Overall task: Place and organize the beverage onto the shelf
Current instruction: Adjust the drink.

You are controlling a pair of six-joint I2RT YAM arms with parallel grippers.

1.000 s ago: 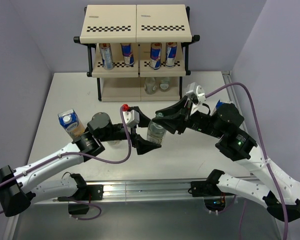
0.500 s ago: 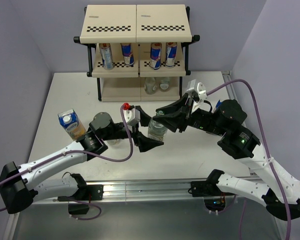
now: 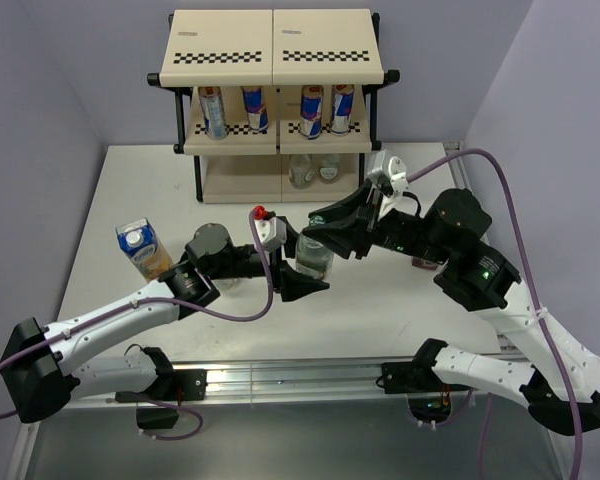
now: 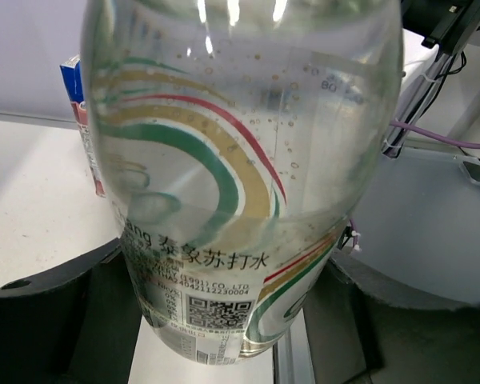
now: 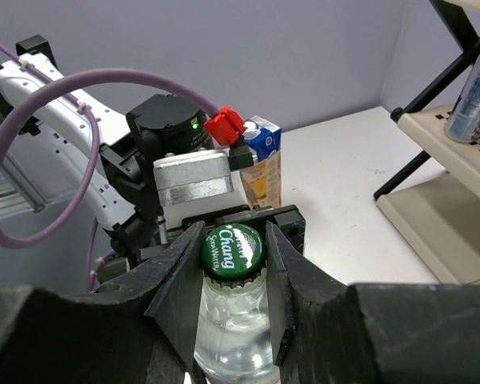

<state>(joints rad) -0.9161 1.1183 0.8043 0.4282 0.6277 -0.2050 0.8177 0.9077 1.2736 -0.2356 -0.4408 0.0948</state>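
Right gripper [image 5: 234, 264] is pinching the clear bottle [image 5: 230, 340] by its green-capped neck, mid-table [image 3: 130, 190], in front of the shelf [image 3: 275, 62]. Left gripper [image 3: 301, 266] straddles the bottle's body, and whether it's pressing I can't tell.

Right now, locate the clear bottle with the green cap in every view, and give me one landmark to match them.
Top external: bottle at centre, in front of the shelf.
Left wrist: bottle fills the frame, label close up.
Right wrist: bottle at bottom centre, its cap in the right claw.
Landmark: the blue-topped carton, at left, at the left edge, and behind the cap.
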